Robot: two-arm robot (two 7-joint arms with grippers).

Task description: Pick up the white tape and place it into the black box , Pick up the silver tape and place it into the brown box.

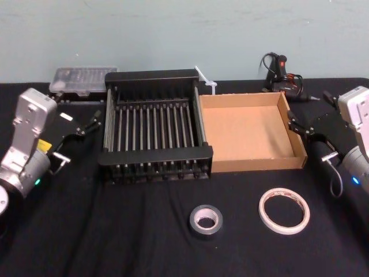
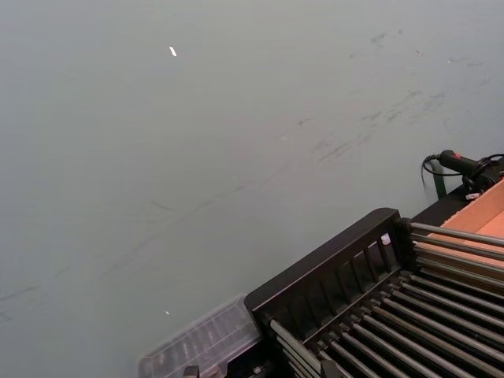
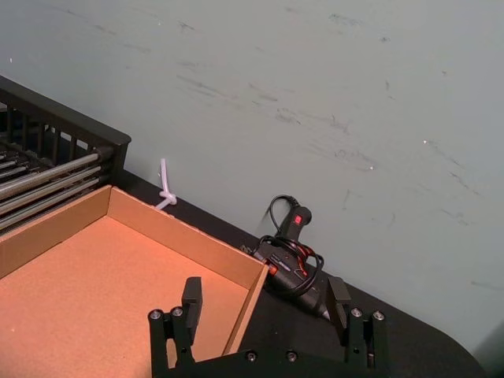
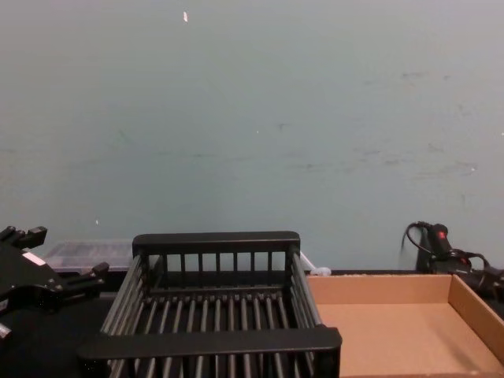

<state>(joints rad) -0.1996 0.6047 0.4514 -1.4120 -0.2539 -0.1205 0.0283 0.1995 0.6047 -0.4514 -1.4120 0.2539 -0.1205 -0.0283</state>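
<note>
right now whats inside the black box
Nothing: the black box shows only its slatted bars. The white tape and silver tape lie on the table in front.

Light: even, dim-ish — shadows: faint | focus: soft — slight grain

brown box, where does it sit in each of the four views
Head view: the brown box lies right of centre, beside the black box.
Left wrist view: a strip of the brown box at the right edge, past the black box.
Right wrist view: the brown box lies lower left, behind the right gripper.
Chest view: the brown box sits lower right.
Shared landmark: the black box beside it.
</note>
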